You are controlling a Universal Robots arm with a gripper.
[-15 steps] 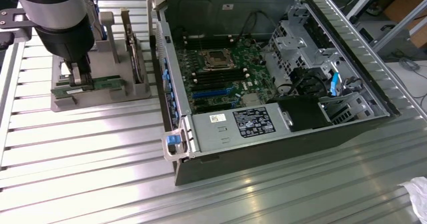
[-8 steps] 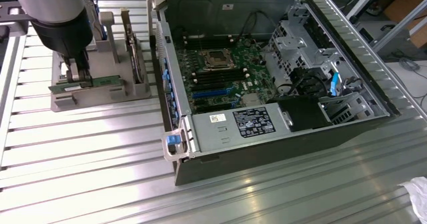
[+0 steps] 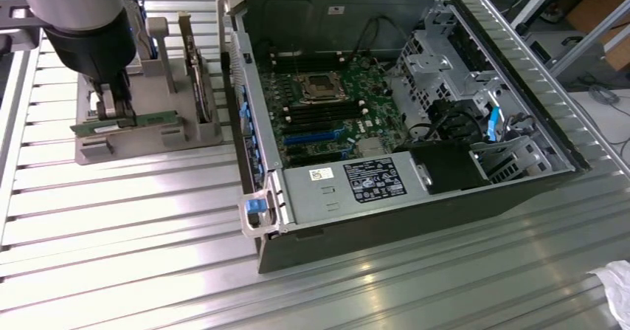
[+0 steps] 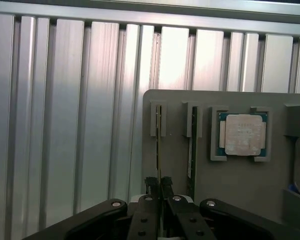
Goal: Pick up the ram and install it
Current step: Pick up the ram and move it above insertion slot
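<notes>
The ram [image 4: 158, 142] is a thin green stick, seen edge-on, held just above a slot of the grey holder [image 4: 240, 185]. My gripper [image 4: 159, 186] is shut on it, one black fingertip on each side of the board. In the exterior view the gripper [image 3: 116, 114] reaches down onto the green ram [image 3: 158, 117] at the holder [image 3: 147, 134], on the exterior view's left. A second, similar stick [image 4: 192, 145] stands in the neighbouring slot.
The open computer case [image 3: 265, 160] lies to the exterior view's right of the holder, with the motherboard's black memory slots [image 3: 320, 112], the CPU socket [image 3: 320, 86] and a power supply [image 3: 355, 182]. A silver CPU [image 4: 242, 134] rests in the holder. The table [image 3: 118, 227] is ribbed aluminium.
</notes>
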